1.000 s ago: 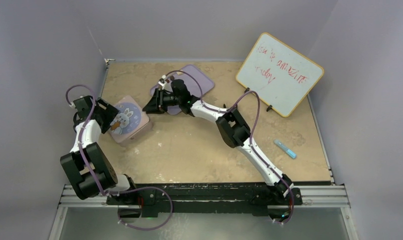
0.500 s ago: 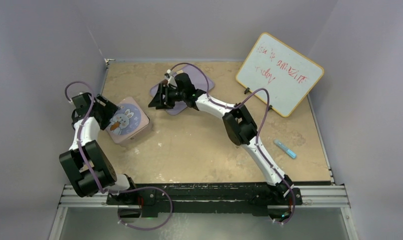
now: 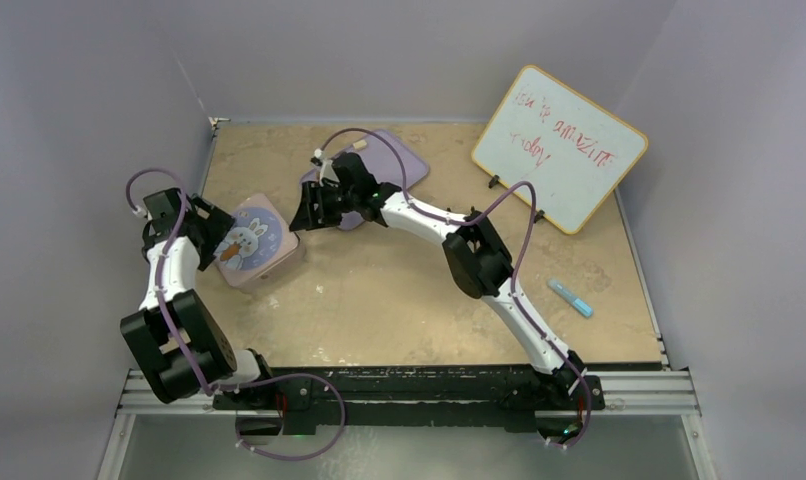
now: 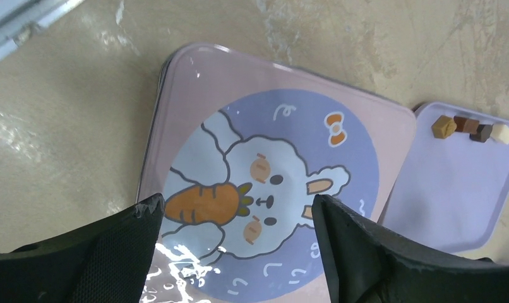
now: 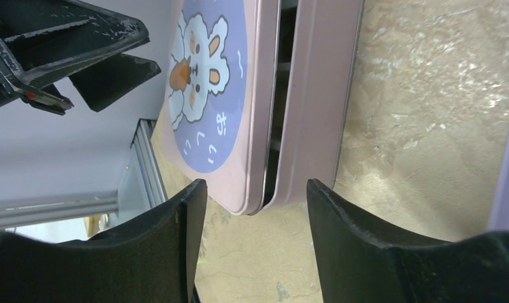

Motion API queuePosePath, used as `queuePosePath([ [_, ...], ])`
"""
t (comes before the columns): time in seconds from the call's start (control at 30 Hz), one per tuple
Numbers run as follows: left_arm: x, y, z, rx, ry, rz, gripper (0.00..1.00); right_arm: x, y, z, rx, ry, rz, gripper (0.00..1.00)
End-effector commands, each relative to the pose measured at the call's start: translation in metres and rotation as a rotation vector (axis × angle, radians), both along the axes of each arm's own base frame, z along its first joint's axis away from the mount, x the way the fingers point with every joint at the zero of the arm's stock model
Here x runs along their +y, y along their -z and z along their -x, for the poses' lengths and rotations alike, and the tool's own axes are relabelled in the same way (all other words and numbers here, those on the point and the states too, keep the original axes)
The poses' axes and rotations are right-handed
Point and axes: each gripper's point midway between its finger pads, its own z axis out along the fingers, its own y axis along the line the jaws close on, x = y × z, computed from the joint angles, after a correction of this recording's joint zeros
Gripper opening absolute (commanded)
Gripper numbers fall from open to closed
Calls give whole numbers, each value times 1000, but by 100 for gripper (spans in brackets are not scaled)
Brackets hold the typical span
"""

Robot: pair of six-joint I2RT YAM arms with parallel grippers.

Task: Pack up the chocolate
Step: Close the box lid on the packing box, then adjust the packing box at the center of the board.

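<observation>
A pink tin with a rabbit-and-carrot lid sits at the table's left. Its lid stands slightly ajar from the base. Several tiny chocolate lumps, caramel, dark brown and cream, lie in a row on the lilac tray beside the tin. In the top view the tray shows, but the arm hides all the lumps but the cream one. My left gripper is open and empty just above the lid. My right gripper is open and empty, facing the tin's side between tin and tray.
A whiteboard with red writing leans at the back right. A blue marker lies on the right of the table. Walls close in the left and back edges. The left fingers show beyond the tin in the right wrist view.
My right gripper swung a little away from the tin, then back left toward it. My left gripper shifted slightly over the lid. The tin has not moved.
</observation>
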Motion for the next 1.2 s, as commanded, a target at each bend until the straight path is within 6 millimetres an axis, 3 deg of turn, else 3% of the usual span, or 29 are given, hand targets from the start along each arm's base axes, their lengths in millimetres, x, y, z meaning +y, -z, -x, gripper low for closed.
queuePosePath([
  [0.0,-15,3,6,-33,3,73,84,3,-23,-1,-79,-17,-6,60],
  [0.3,-27,13,8,-58,21,118,80,3,-15,5,-67,-54,-12,52],
  [0.5,-29,-2,4,-111,23,123,80,5,-13,5,-63,-63,-21,45],
  [0.87,-33,-25,-6,-188,17,152,80,5,-11,6,-71,-63,-14,51],
  [1.07,-11,-45,7,-145,-31,11,83,5,-16,2,-86,-52,-14,58],
  [1.17,0,-45,18,-102,-66,-56,85,7,-16,2,-87,-50,-13,59],
])
